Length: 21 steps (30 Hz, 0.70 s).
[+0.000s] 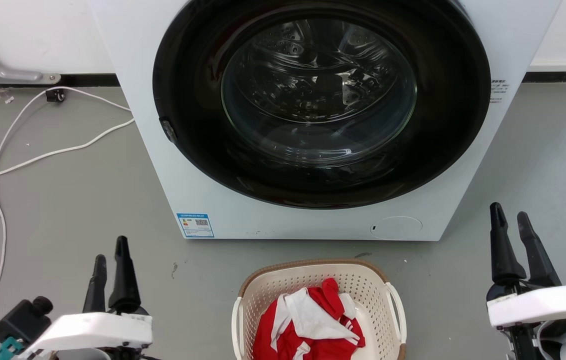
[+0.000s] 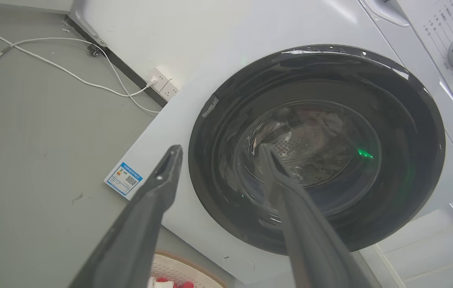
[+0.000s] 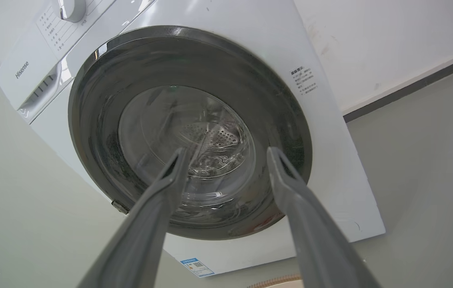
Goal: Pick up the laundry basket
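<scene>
The cream-white, perforated plastic laundry basket (image 1: 283, 286), rounded-rectangular with a brown woven-look rim and white side handles, stands on the grey floor (image 1: 63, 215) at the bottom centre of the head view; it sits just in front of the white front-loading washing machine (image 1: 163, 165), with a strip of floor between them; its near end is cut off by the frame edge. A red and white garment (image 1: 313, 322) lies crumpled inside it. The machine's round, dark-framed glass door (image 1: 318, 95) is closed; a blue label (image 1: 195, 225) is fixed to the lower left of the front panel. A white cable (image 1: 38, 156) trails across the floor to the machine's left.

The left tool (image 1: 111, 251) is at the lower left, well apart from the basket; its two dark fingers are parted and grip nothing; the left wrist view confirms a clear gap (image 2: 220, 147). The right tool (image 1: 509, 212) is at the lower right, likewise apart from the basket; its fingers stand spread and empty (image 3: 227, 150). Both wrist views face the machine door; a sliver of the basket rim shows at each bottom edge (image 2: 178, 267) (image 3: 278, 279).
</scene>
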### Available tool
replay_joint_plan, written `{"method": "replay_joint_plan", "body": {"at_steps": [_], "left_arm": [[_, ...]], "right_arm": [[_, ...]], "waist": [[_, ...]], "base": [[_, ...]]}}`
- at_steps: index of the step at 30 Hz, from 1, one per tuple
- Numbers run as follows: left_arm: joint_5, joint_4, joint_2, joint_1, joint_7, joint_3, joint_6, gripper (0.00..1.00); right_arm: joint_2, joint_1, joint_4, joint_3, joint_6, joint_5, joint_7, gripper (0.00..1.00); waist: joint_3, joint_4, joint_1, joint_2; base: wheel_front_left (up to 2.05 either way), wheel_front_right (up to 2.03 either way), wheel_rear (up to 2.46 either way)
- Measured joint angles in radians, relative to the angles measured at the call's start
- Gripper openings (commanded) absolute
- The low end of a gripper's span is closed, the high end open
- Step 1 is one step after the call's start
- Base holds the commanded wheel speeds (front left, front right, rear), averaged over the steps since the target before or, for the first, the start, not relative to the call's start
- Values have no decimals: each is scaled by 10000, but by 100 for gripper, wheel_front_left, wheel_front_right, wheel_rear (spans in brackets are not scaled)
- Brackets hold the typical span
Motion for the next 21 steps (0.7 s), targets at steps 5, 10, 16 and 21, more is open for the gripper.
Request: {"method": "replay_joint_plan", "body": {"at_steps": [5,10,16,21], "left_arm": [[1333,-159,2,147,-159,-426,-244,100],[2566,-376,10,186,-303,-899,-140,100],[3647,-500,385,223,-458,-1674,276,100],[4238,-562,769,223,-598,-2397,788,100]], "right_arm": [[0,144,-132,144,0,-915,-142,100],[-2,210,-161,236,2,-1755,-307,100],[-4,289,15,174,2,-2736,-472,100],[-4,328,38,226,2,-3379,-577,100]], "waist": [[-8,-12,-1,1],[-8,-14,0,0],[-5,-19,0,0],[15,-18,0,0]], "base": [[0,0,0],[0,0,0],[0,0,0],[0,0,0]]}}
